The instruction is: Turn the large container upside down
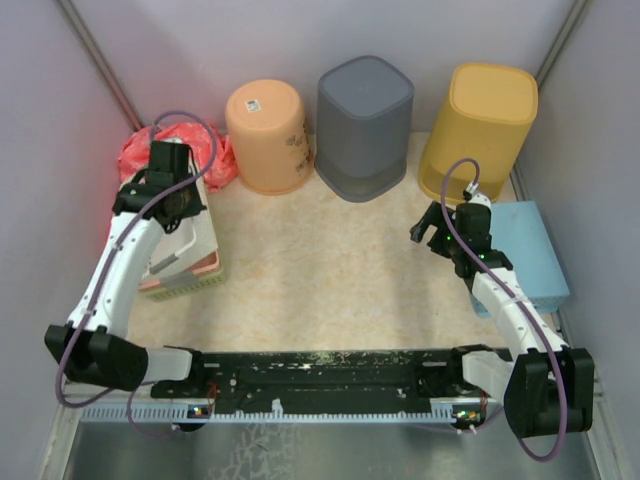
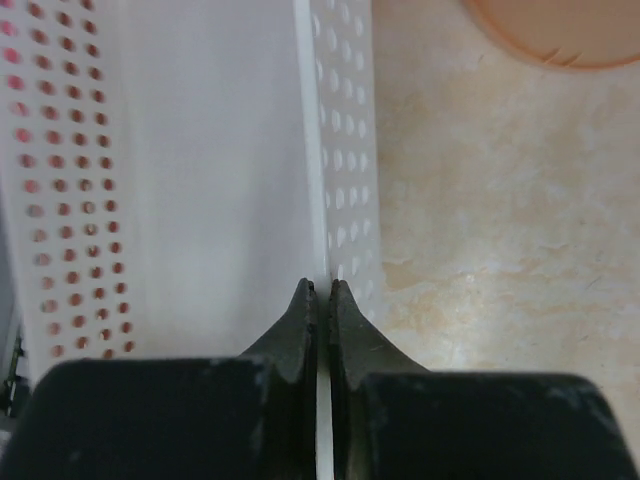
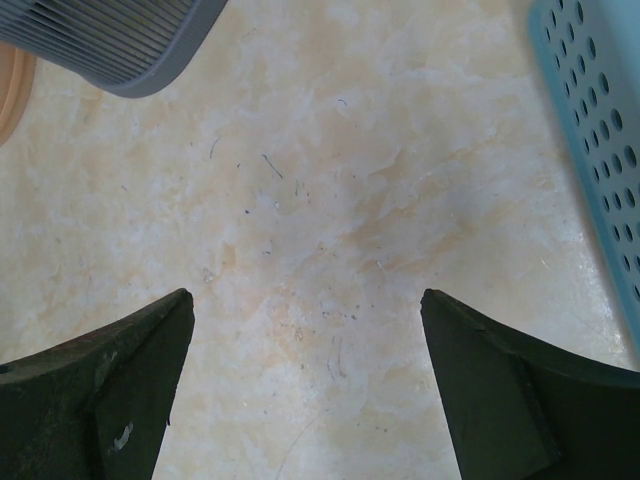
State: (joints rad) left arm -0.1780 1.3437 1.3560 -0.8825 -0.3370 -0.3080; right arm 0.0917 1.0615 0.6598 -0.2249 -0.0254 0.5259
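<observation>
A white perforated basket [image 1: 192,238] sits tilted on a stack of pink and green baskets [image 1: 185,278] at the left. My left gripper [image 1: 176,196] is over it, shut on its thin right wall. In the left wrist view the fingers [image 2: 320,292] pinch that white wall [image 2: 335,180], with the basket's inside [image 2: 200,180] to the left. My right gripper [image 1: 438,234] is open and empty above the bare table, right of centre; its wrist view shows the jaws wide apart [image 3: 305,300] over the marbled surface.
At the back stand an upturned orange bucket [image 1: 268,135], a grey bin [image 1: 365,112] and a yellow bin [image 1: 482,128]. A red bag [image 1: 140,152] lies at the back left. A blue perforated basket [image 1: 530,255] lies at the right, next to my right arm.
</observation>
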